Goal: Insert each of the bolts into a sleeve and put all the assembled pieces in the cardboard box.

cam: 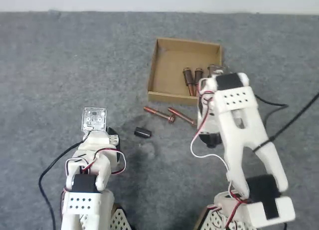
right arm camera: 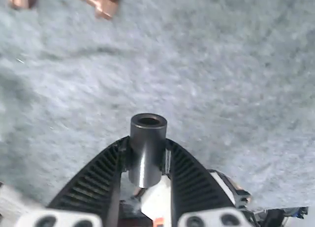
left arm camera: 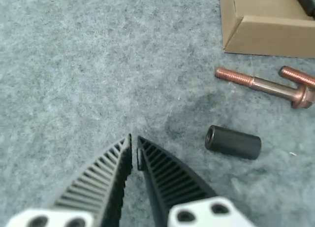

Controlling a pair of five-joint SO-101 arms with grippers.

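My right gripper [right arm camera: 146, 144] is shut on a black sleeve [right arm camera: 147, 158], held upright above the grey carpet. Two copper bolts [cam: 159, 114] [cam: 182, 116] lie side by side just in front of the cardboard box [cam: 162, 53]; their heads appear in the right wrist view [right arm camera: 105, 2]. A second black sleeve [cam: 142, 132] lies on its side near them. My left gripper [left arm camera: 134, 139] is shut with nothing in it, low over the carpet, a short way from that sleeve [left arm camera: 233, 142] and the bolts [left arm camera: 261, 84]. The box holds several assembled pieces [cam: 192, 80].
The right arm [cam: 234, 115] stands over the carpet beside the box's near right corner. Cables [cam: 291, 120] trail off to the right. Open grey carpet [cam: 75, 55] stretches to the left of the box.
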